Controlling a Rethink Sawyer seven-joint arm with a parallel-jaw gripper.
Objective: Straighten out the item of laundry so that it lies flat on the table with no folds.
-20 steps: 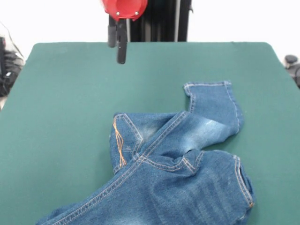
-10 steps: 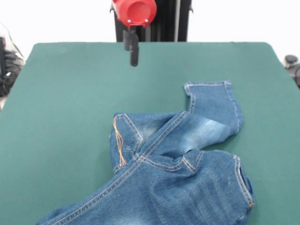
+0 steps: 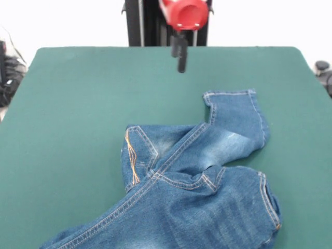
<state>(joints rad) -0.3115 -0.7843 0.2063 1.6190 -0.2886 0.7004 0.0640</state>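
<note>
The gripper (image 3: 181,65) hangs above the table (image 3: 78,104), well apart from the crumpled jeans (image 3: 207,181); its jaws stand apart. It should stay open while descending on the upper leg's cuff.

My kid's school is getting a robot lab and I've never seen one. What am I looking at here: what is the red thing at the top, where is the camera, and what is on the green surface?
The camera stands across the table, facing the robot. The red thing is the end of the robot's arm, and the dark piece hanging from it is its tool, the part that grasps. It hangs above the far part of the table and holds nothing; it is open. On the green tabletop lies a small pair of blue jeans, crumpled, with one leg folded over the rest. The job is to spread them flat, which is not yet done.
</note>
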